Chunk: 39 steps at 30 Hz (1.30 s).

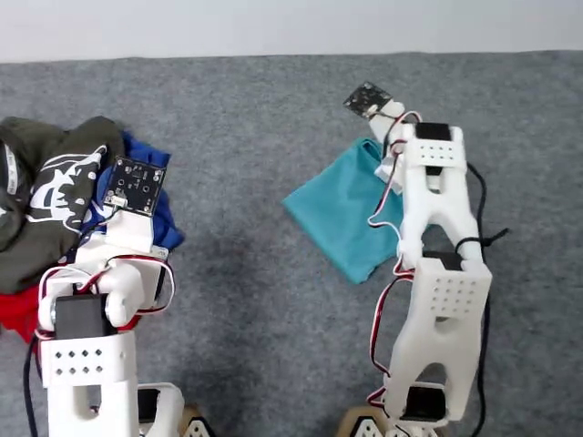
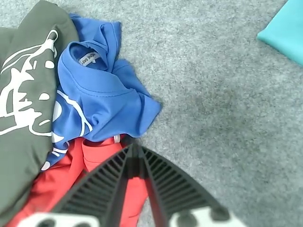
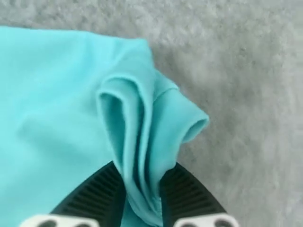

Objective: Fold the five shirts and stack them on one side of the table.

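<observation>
A teal shirt lies folded on the grey cloth near the middle right. My right gripper is shut on a bunched fold at the edge of the teal shirt, by its far right corner. At the left edge is a pile: an olive shirt with a white print on top, a blue shirt under it, and a red shirt lowest. My left gripper is shut and holds nothing, its tips over the spot where red and blue cloth meet.
The grey table cover lies bare between the two arms and along the far edge. A corner of the teal shirt shows in the left wrist view. The right arm stands over the teal shirt's right side.
</observation>
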### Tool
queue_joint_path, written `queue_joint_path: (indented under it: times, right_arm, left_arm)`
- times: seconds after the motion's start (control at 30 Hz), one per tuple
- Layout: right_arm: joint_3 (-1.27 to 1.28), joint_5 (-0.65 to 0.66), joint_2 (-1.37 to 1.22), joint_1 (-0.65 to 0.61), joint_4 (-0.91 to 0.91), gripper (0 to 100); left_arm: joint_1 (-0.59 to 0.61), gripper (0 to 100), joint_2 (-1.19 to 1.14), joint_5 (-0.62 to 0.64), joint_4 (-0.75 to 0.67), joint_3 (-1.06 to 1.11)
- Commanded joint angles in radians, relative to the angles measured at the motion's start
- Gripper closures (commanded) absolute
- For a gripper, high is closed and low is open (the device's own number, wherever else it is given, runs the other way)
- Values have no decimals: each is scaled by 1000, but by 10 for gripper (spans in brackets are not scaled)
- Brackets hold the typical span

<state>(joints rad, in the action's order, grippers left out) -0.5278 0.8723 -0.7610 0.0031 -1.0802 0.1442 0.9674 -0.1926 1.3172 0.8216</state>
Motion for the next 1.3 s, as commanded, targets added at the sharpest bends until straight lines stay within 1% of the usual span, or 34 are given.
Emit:
queue_joint_path:
  times: [0.0, 0.33, 0.47, 0.53, 0.6, 0.67, 0.73, 0.97, 1.13, 1.27]
  right_arm:
    - [-58, 21, -2, -24, 39, 988]
    - [-58, 21, -19, -22, 148, 988]
    - [-58, 21, -21, -21, 165, 987]
    - [-58, 18, -19, -18, 159, 965]
    - [-58, 15, -19, -15, 154, 902]
    - [-58, -21, -13, -10, 148, 838]
    - [-68, -61, -10, -5, 150, 813]
    - [-163, -75, -10, 19, 142, 814]
    - [-249, -166, -8, 42, 139, 815]
    - [-330, -219, -13, 24, 61, 816]
  left_arm:
    - [5, 996, 17, 0, 29, -13]
    - [-2, 996, 17, 0, 25, -13]
    - [-2, 996, 17, 0, 26, -12]
    - [-2, 996, 17, 0, 28, -12]
    - [-2, 996, 17, 0, 28, -10]
    - [-2, 996, 17, 0, 28, -10]
    - [-2, 996, 17, 0, 28, -12]
    - [-2, 996, 17, 0, 29, -12]
    - [-3, 996, 17, 0, 29, -12]
    - [-3, 996, 17, 0, 26, -12]
